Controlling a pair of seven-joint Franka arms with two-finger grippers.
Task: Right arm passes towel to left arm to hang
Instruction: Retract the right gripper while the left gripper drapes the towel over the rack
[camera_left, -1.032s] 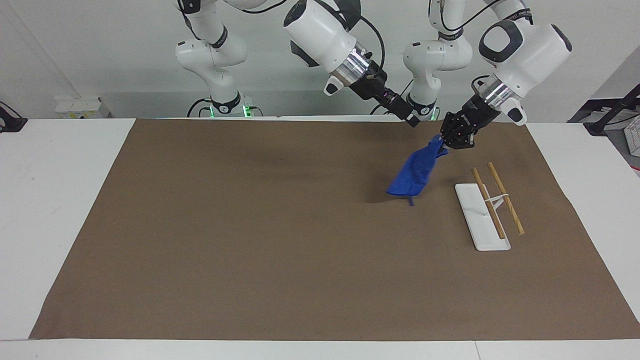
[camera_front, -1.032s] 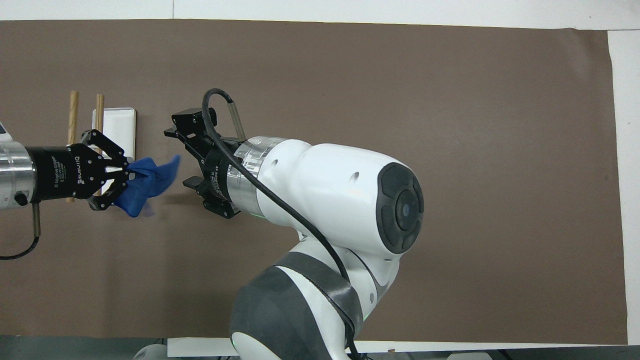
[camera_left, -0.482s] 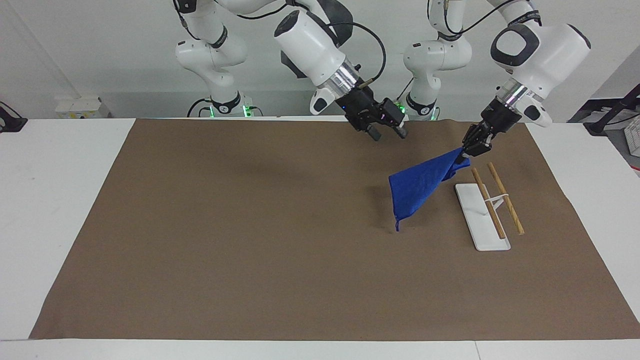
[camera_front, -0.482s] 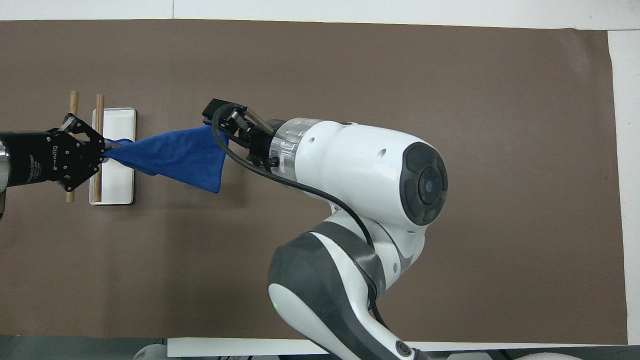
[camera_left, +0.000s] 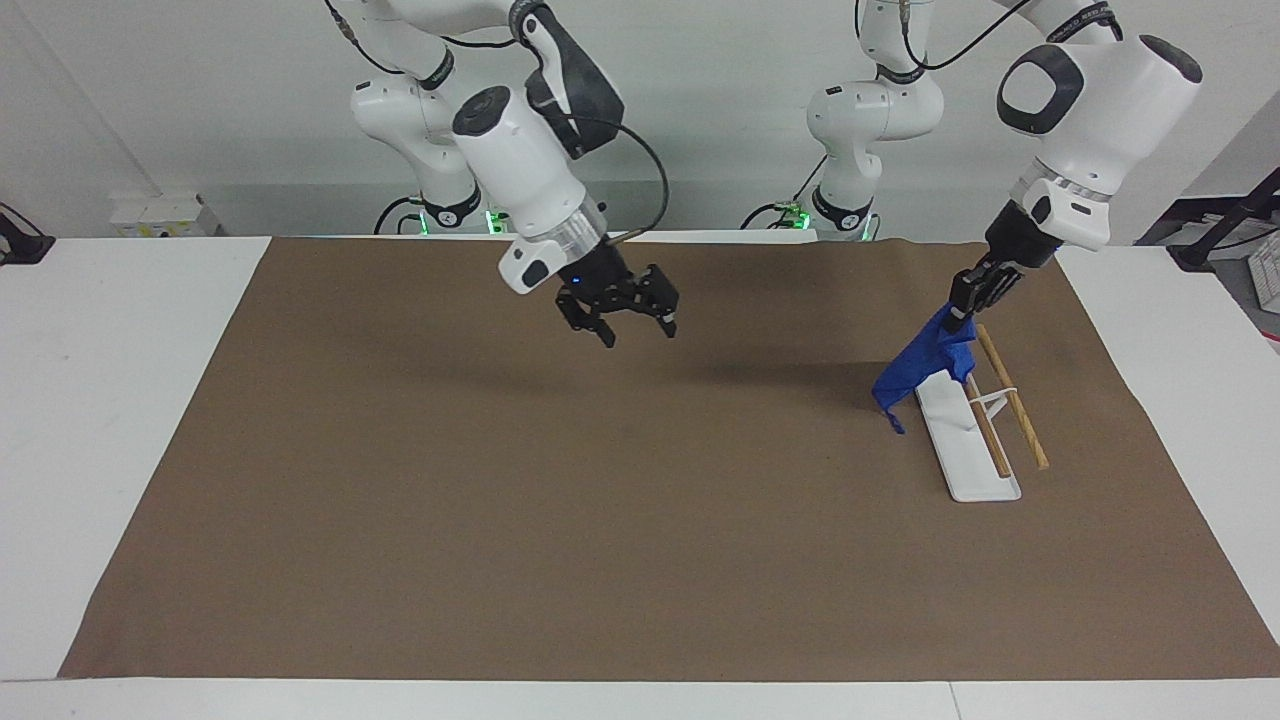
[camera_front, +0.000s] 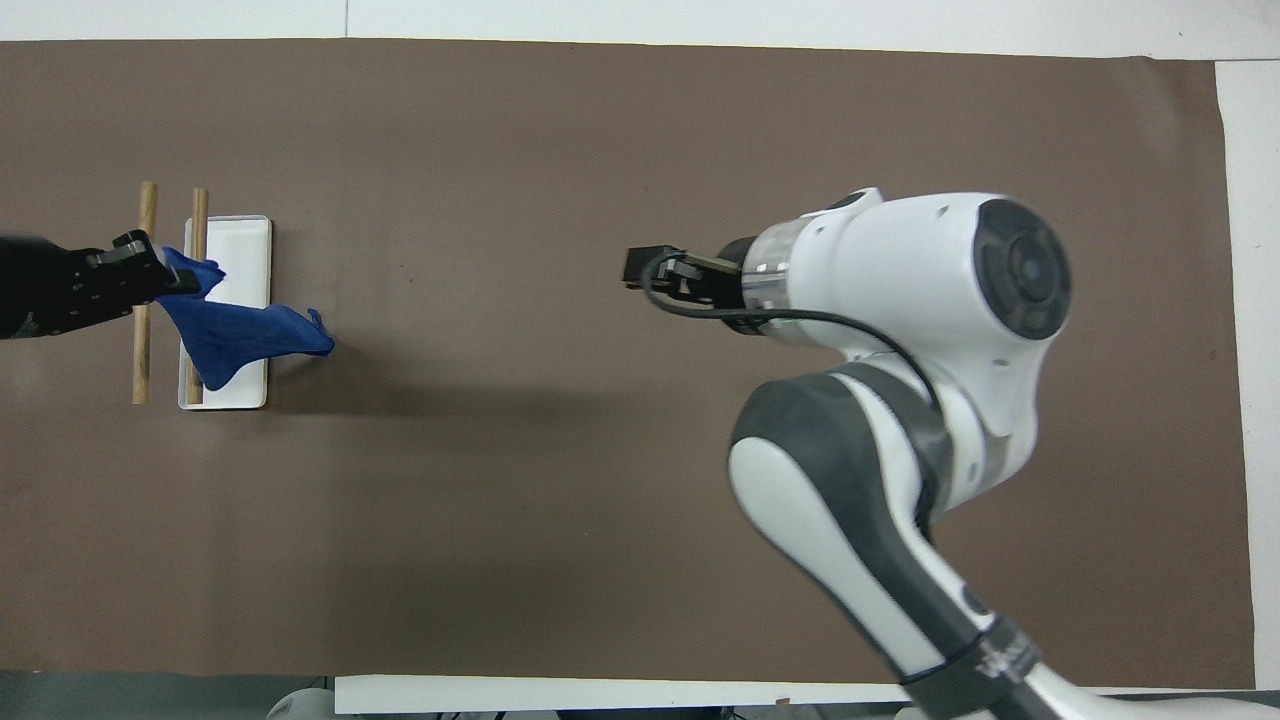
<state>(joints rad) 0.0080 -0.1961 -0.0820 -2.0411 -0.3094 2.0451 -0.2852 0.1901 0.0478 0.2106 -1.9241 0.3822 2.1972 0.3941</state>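
Observation:
The bright-blue towel (camera_left: 925, 362) hangs bunched from my left gripper (camera_left: 957, 312), which is shut on its top corner. It hangs over the end of the rack nearer the robots, and its lower corner reaches down beside the rack's white base (camera_left: 965, 450). The rack carries two wooden rods (camera_left: 1012, 398). In the overhead view the left gripper (camera_front: 188, 284) holds the towel (camera_front: 245, 338) across the base (camera_front: 240, 235) and one rod (camera_front: 198, 205). My right gripper (camera_left: 640, 333) is open and empty over the middle of the mat, well apart from the towel. It also shows in the overhead view (camera_front: 632, 268).
A brown mat (camera_left: 500, 520) covers most of the white table (camera_left: 120, 330). The right arm's elbow and wrist (camera_front: 900, 330) fill much of the overhead view toward the right arm's end.
My right gripper has drawn back from the towel toward the middle of the mat. My left gripper has carried the towel over the rack.

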